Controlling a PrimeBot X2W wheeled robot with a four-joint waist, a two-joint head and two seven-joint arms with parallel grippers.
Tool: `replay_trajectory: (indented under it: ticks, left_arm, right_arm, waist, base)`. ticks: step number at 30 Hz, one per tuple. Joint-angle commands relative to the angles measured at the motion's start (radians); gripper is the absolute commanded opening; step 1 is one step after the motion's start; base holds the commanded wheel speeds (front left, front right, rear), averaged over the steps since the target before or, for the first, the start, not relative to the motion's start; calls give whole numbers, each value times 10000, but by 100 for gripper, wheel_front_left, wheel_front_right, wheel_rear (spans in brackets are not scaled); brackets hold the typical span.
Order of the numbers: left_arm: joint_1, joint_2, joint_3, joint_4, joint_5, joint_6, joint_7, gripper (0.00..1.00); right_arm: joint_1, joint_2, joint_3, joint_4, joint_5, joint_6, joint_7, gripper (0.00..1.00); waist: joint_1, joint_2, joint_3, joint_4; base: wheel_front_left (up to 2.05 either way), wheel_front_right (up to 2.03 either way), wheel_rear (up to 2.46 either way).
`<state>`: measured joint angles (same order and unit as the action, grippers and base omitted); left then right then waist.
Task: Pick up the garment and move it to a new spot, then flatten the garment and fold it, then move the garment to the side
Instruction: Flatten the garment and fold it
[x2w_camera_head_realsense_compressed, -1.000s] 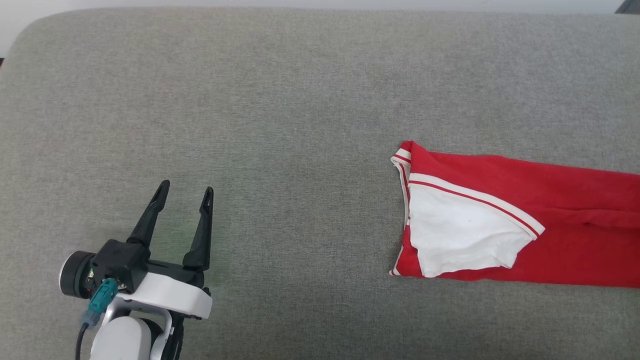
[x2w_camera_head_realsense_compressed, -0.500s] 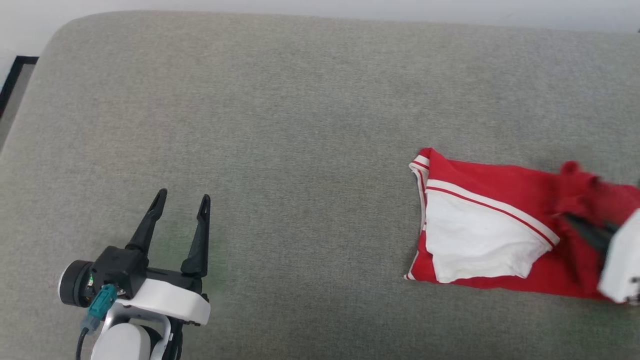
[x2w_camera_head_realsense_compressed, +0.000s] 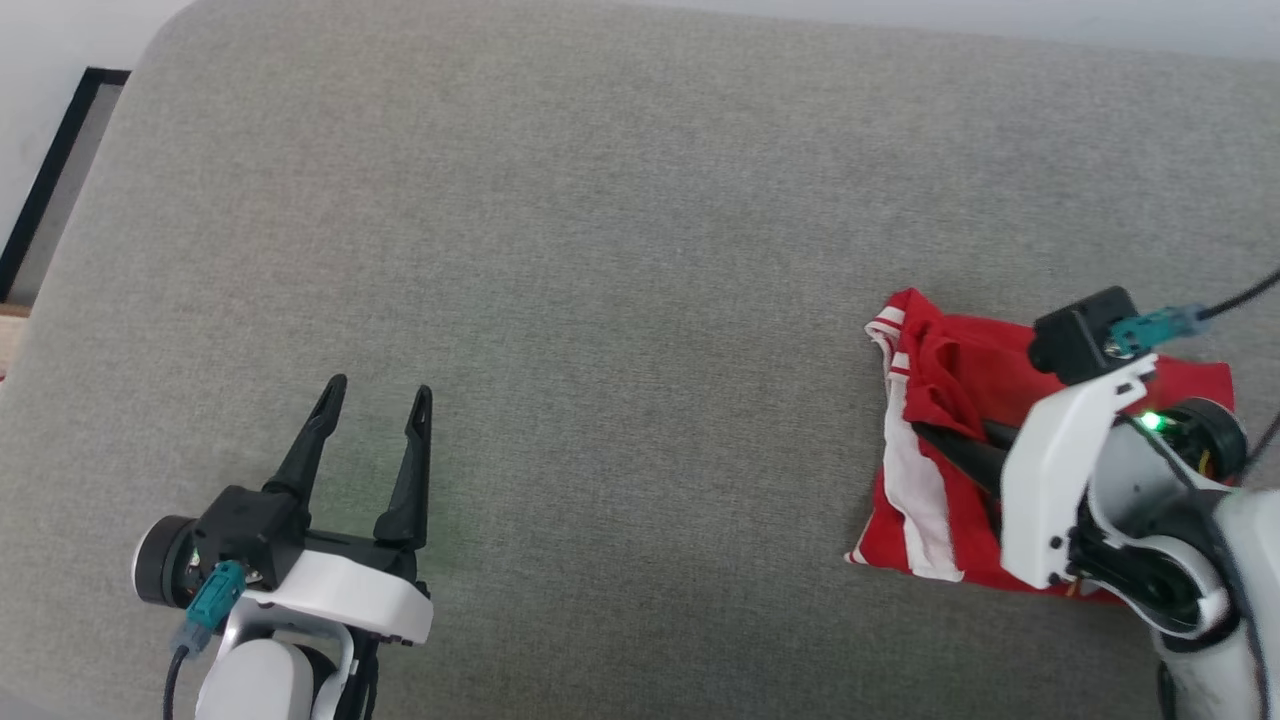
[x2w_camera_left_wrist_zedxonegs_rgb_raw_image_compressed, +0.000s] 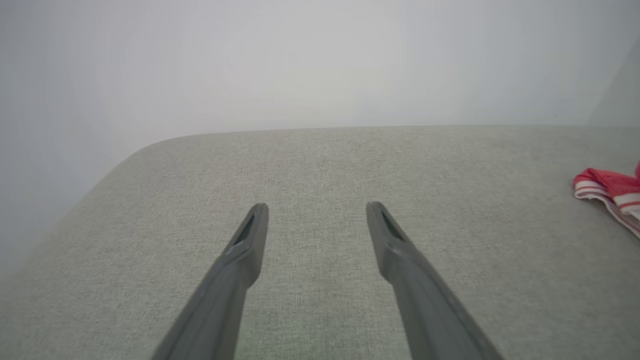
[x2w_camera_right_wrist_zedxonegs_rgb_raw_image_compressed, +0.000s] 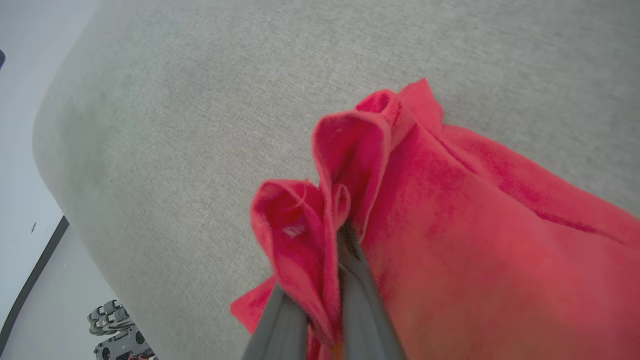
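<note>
Right gripper (x2w_camera_head_realsense_compressed: 950, 437): clamped tight on the garment! In the right wrist view both dark fingers (x2w_camera_right_wrist_zedxonegs_rgb_raw_image_compressed: 361, 292) stand pressed together, a bunched red fold pinched between them and curling up past the tips.
Garment (x2w_camera_head_realsense_compressed: 955, 365): on the right side of the grey upholstered surface (x2w_camera_head_realsense_compressed: 600, 250), folded into a compact, roughly rectangular bundle. Red body, with a white sleeve panel (x2w_camera_head_realsense_compressed: 925, 495) and striped trim (x2w_camera_head_realsense_compressed: 886, 325) along its left edge.
Garment, right wrist view (x2w_camera_right_wrist_zedxonegs_rgb_raw_image_compressed: 450, 225): red cloth spreads right from the pinched fold and lies on the grey surface; how much is lifted clear, I cannot tell.
Left gripper (x2w_camera_head_realsense_compressed: 379, 386): wide open, fingers splayed and nothing between them. It sits at the near left, fingers pointing to the far side, over bare grey fabric and well apart from the garment.
Left wrist view: the open fingers (x2w_camera_left_wrist_zedxonegs_rgb_raw_image_compressed: 245, 250) frame bare upholstery, and a corner of red cloth with striped trim (x2w_camera_left_wrist_zedxonegs_rgb_raw_image_compressed: 607, 187) peeks in at the right edge.
Right arm: its white housing (x2w_camera_head_realsense_compressed: 1050, 490) lies across the near right part of the bundle, a green light (x2w_camera_head_realsense_compressed: 1150, 422) glowing at the wrist.
Far left: a dark-edged strip (x2w_camera_head_realsense_compressed: 55, 185) runs beside the rounded corner of the surface.
</note>
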<state>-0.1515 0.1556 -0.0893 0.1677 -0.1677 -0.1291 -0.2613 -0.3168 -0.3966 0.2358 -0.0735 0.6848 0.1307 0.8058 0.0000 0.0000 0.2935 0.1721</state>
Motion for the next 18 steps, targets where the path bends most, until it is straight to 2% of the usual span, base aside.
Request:
replay_trajectory:
  ticks: [1,10,11,12,13,14,18]
  left_arm:
    - [-118,-22,15,7,-38,-19,-51,100]
    - [-147,-77,79,89,-73,-19,-51,100]
    - [-131,-76,100,108,-67,-19,-51,100]
    - [-110,-74,127,125,-62,-19,-51,100]
    - [-95,-85,141,141,-52,-19,-51,100]
    - [-81,-93,158,156,-45,-19,-51,100]
    - [-25,-57,236,197,20,-19,-51,100]
  right_arm:
    - [-151,47,124,127,-97,-1,-109,0]
    - [-618,-31,780,1468,-45,-1,-830,0]
    - [-641,-26,808,1591,-18,-1,-903,2]
    - [-659,-11,850,1680,12,-1,-989,28]
    - [-689,0,847,1733,13,-1,-1114,76]
    - [-730,16,835,1795,4,-1,-1223,100]
    - [-797,-9,915,1928,105,-2,-1448,100]
  waist:
    - [0,0,41,62]
    - [0,0,101,199]
    - [0,0,93,188]
    - [0,0,85,164]
    - [0,0,73,145]
    - [0,0,54,124]
    - [0,0,-52,-16]
  base:
    - [0,0,0]
    - [0,0,0]
    - [0,0,0]
    - [0,0,0]
    - [0,0,0]
    - [0,0,0]
    - [0,0,0]
